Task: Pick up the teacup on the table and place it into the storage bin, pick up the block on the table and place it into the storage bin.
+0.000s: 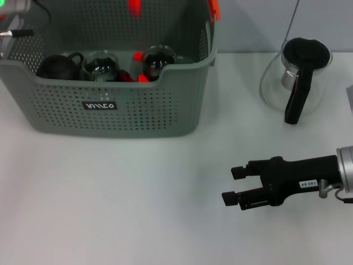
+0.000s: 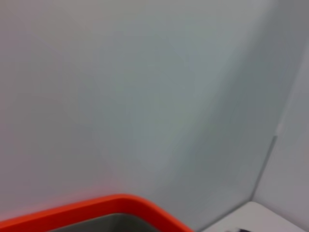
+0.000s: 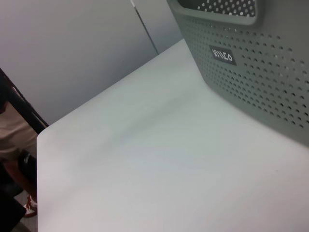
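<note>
I am working over a white table [image 1: 110,204], its matte top taking soft, even light. A pale grey wall [image 1: 259,25] is rising behind the table's far edge, with a thin seam running down it. A glass carafe [image 1: 298,77] with a black lid and handle is standing on the table near that far edge. Beyond the table's corner, something dark [image 3: 19,169] is showing below the wall; I cannot tell what.

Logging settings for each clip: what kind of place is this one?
Probably an indoor lab or test bench: a bare white table, a plain grey wall, and staged props, namely the storage bin and a glass teapot.
</note>
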You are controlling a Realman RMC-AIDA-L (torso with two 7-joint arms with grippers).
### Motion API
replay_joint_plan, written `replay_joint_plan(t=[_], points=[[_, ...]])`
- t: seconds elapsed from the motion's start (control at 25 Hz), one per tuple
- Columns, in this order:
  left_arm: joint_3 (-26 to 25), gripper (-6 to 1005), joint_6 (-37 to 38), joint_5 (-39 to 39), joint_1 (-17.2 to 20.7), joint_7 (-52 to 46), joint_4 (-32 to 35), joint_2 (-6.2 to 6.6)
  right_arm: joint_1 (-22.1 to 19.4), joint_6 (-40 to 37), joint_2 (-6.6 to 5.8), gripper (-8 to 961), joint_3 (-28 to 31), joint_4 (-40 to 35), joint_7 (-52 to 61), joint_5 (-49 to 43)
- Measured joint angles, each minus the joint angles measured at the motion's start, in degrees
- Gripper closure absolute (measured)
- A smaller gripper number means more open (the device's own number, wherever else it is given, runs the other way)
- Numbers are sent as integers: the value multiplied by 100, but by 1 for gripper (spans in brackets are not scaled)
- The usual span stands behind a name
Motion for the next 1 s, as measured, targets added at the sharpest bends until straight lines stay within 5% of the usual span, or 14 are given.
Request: replay_joint_plan(t=[0.12, 0.28, 0.56, 0.8, 1.0], points=[[-75, 724, -290, 7, -234, 167, -658, 101, 7, 0, -1, 68, 18, -20, 0, 1], [-194, 521, -179, -133, -54, 254, -228, -28, 38, 7, -9, 68, 36, -55, 0, 5], [-364, 321, 2599, -1482, 1094, 1539, 606, -390, 80, -287, -75, 69, 151, -105, -186, 50], [-680, 182, 3254, -971, 1904, 2804, -356, -532, 43, -766, 69, 69, 595, -95, -1146, 58], [-1065, 54, 3182, -208, 1966, 3572, -1205, -513, 129, -621, 184, 69, 722, -23, -1567, 49]])
